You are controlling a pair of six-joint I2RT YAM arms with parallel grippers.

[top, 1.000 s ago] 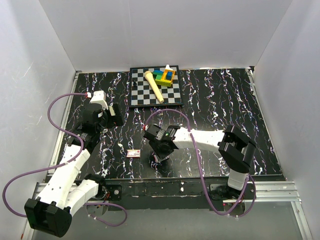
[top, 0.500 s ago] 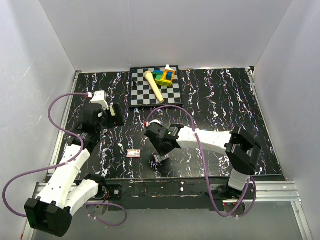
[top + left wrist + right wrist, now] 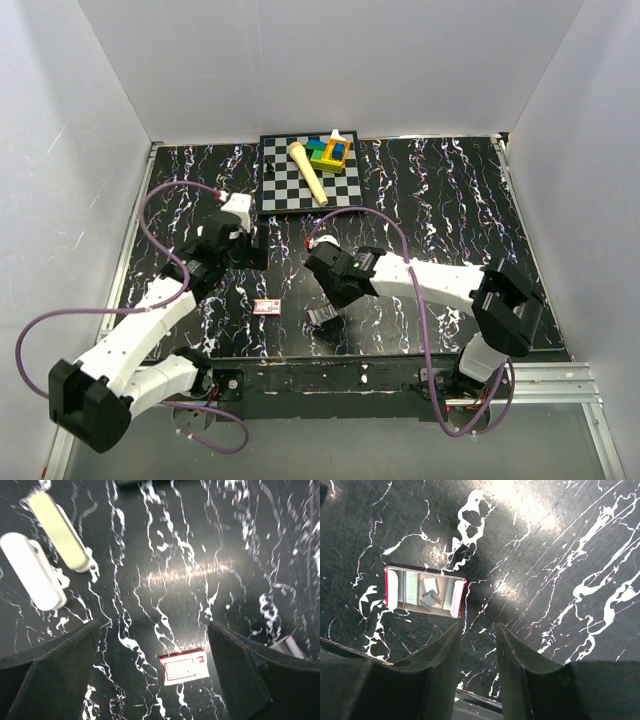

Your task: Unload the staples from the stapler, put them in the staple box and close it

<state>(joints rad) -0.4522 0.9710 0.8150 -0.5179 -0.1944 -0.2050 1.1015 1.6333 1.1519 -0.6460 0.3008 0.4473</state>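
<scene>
Here, stapler (image 3: 322, 319): small pale body, away from the near edge, at the left of the glossy, white-veined black table (image 3: 450, 200).
Staples (image 3: 427, 599): short silvery strips lying loose in a small red-ended tray (image 3: 266, 307), right of the stapler.
Right gripper (image 3: 477, 630): curved black jaws a narrow gap apart, empty.
Left gripper (image 3: 153, 630): jaws wide apart, empty, farther back.
</scene>
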